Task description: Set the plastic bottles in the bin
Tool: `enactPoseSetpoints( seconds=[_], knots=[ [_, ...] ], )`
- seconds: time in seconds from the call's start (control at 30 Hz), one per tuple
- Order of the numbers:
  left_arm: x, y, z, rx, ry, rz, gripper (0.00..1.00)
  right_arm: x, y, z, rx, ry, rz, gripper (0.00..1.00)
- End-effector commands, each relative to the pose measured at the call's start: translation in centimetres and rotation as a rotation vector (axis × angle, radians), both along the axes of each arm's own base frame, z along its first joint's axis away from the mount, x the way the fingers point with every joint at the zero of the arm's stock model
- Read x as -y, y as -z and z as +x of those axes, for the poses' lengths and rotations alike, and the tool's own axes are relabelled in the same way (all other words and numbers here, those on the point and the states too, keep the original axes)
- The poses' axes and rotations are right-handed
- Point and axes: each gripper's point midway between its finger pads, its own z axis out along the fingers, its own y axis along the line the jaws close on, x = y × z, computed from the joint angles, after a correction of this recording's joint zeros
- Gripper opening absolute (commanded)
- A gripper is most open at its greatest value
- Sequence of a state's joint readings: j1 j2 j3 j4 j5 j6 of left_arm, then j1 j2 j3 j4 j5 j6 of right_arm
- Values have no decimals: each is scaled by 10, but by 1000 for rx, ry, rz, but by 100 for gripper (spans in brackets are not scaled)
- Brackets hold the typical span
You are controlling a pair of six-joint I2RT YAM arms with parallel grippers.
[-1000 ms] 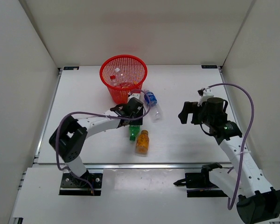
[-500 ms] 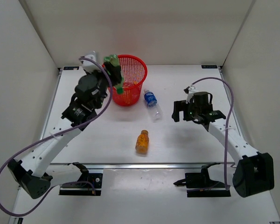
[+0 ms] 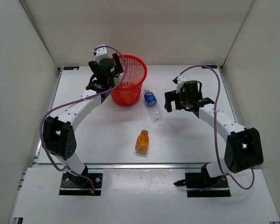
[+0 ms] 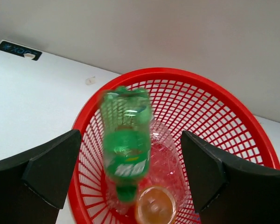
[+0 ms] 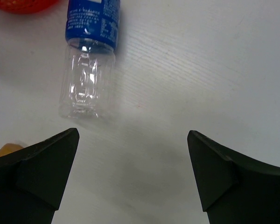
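The red mesh bin (image 3: 130, 70) stands at the back of the table. My left gripper (image 3: 113, 70) hovers over its left rim, open. In the left wrist view a blurred green bottle (image 4: 126, 149) is loose between the spread fingers of that gripper (image 4: 130, 140), cap down, inside the bin (image 4: 233, 121). Under it lie a clear bottle (image 4: 167, 156) and an orange one (image 4: 154, 205). A blue-labelled clear bottle (image 3: 151, 103) (image 5: 88, 70) lies right of the bin. My right gripper (image 3: 176, 101) (image 5: 133, 135) is open, just right of it, holding nothing. Another orange bottle (image 3: 142, 142) lies nearer the front.
White walls close in the table on three sides. The metal rail (image 3: 144, 165) runs along the near edge, with both arm bases below it. In the right wrist view the bin's base (image 5: 23, 4) shows at the top left.
My left arm carried the green bottle from the table up over the bin and opened; the bottle now drops free. My right arm swung left toward the blue-labelled bottle.
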State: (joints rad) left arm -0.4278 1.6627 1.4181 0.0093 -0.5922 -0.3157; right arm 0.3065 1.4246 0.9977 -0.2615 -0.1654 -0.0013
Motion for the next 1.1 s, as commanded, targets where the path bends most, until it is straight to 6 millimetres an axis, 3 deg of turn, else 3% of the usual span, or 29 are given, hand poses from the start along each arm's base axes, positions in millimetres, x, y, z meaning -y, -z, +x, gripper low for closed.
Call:
enactPoseSetpoints(
  seconds=[0.0,0.1,0.17,0.23,0.27,0.3,0.33,0.37,0.4,0.47,0.5,0.53,0.6,0.7,0.87,1.07],
  knots=[
    [-14,-70,-28,158,-14,-92,99,-7,-33,39,131,-32,27,99],
    [-6,-81,-38,152,46,-93,99,-24,-24,55,139,-97,35,99],
    [-3,-82,-54,96,68,-56,99,-34,-10,64,124,-127,36,100],
    [15,-78,-75,52,136,-36,98,-47,-9,70,158,-173,39,99],
    [27,-70,-90,14,199,-34,99,-51,5,70,131,-186,37,99],
    [36,-51,-101,-57,256,-19,99,-52,8,73,135,-196,51,99],
    [43,-50,-114,-72,286,-64,98,-55,13,73,119,-199,57,99],
    [48,-29,-128,-153,349,-80,99,-59,13,80,134,-200,73,98],
    [55,-2,-144,-242,413,-75,99,-64,28,75,90,-210,89,98],
    [48,30,-170,-345,405,-103,98,-72,28,80,94,-230,103,98],
    [45,58,-186,-432,411,-89,99,-77,34,79,90,-246,100,98],
    [41,63,-196,-453,407,-113,99,-83,32,80,107,-265,104,97],
    [33,105,-227,-578,429,-143,99,-92,47,78,81,-279,106,97],
    [10,126,-249,-629,362,-188,99,-106,65,74,42,-289,120,96],
    [-16,121,-266,-592,289,-283,99,-127,79,75,-1,-294,143,92],
    [-28,121,-277,-573,250,-316,98,-134,75,78,-26,-227,183,72]
  ],
)
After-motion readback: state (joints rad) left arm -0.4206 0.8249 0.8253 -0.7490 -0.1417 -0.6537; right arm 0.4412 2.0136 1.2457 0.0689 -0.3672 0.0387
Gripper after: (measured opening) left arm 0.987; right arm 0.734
